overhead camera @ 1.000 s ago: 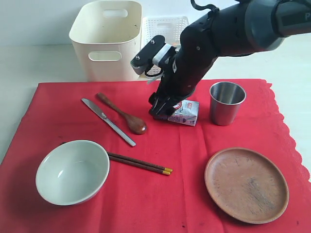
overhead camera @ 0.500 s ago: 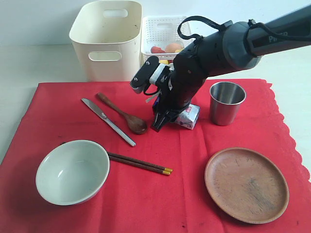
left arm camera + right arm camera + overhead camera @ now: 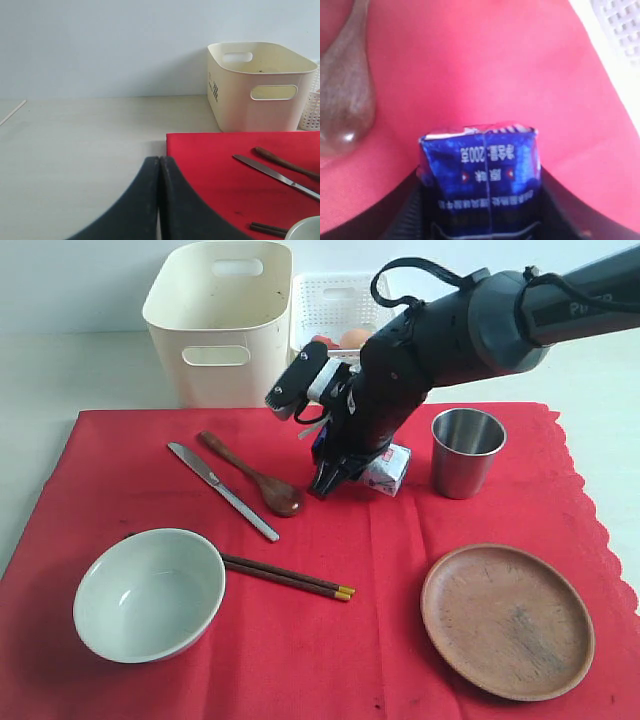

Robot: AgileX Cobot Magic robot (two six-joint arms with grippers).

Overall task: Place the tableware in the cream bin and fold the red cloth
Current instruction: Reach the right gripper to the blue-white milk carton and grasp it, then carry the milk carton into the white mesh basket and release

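On the red cloth (image 3: pixel 380 660) lie a pale bowl (image 3: pixel 148 592), a wooden plate (image 3: pixel 507 620), a steel cup (image 3: pixel 466 452), a knife (image 3: pixel 222 490), a dark spoon (image 3: pixel 252 475) and chopsticks (image 3: pixel 287 577). The cream bin (image 3: pixel 220 325) stands behind the cloth's far left. My right gripper (image 3: pixel 345 472) is shut on a blue-and-white milk carton (image 3: pixel 480 170) between spoon and cup, with the carton (image 3: pixel 390 468) just lifting off the cloth. My left gripper (image 3: pixel 159 161) is shut on nothing, over the bare table beside the cloth's corner; it does not show in the exterior view.
A white lattice basket (image 3: pixel 335 295) holding food stands right of the cream bin, behind my right arm. Pale table surface (image 3: pixel 80 370) surrounds the cloth. In the left wrist view the knife (image 3: pixel 272 175) and spoon handle (image 3: pixel 285 162) lie near the bin (image 3: pixel 260 85).
My right gripper has closed round the milk carton, which is just lifting off the cloth, while the arm has swung lower. The left gripper has not moved.
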